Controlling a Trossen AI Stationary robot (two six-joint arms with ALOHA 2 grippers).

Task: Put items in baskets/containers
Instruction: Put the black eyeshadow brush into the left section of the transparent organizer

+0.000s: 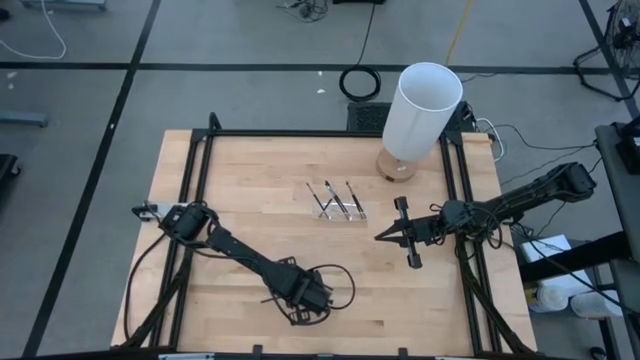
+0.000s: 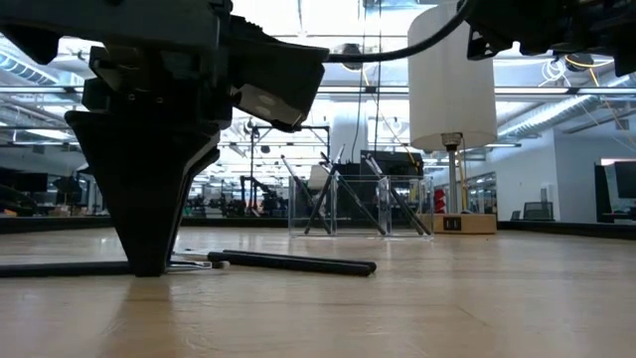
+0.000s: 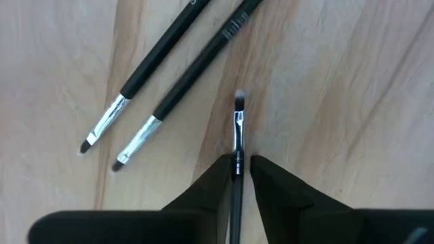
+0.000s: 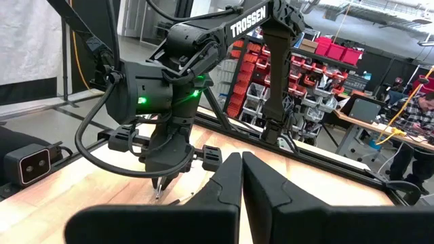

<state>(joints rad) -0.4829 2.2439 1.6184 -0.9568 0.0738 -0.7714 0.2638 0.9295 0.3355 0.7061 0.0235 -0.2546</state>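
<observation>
Overhead, the left gripper (image 1: 305,297) is working low at the near edge of the pale wooden table (image 1: 250,215), well apart from the small clear plastic tray (image 1: 340,208) already holding several sticks, while the right gripper (image 1: 385,236) is waiting clenched just beside that tray. Down the left wrist, the dark fingers (image 3: 215,177) are straddling one thin dark silver-tipped brush stick (image 3: 238,146) with slight gaps either side (two more sticks (image 3: 178,80) are lying just beside), so the jaws should be squeezing squarely before lifting, keeping the stick centred.

1. My left gripper (image 3: 237,169) straddles one brush (image 3: 239,135) on the table (image 3: 339,88).
2. Fingers look slightly apart, possibly touching it.
3. Two more brushes (image 3: 166,95) lie beside it, slanted.
</observation>
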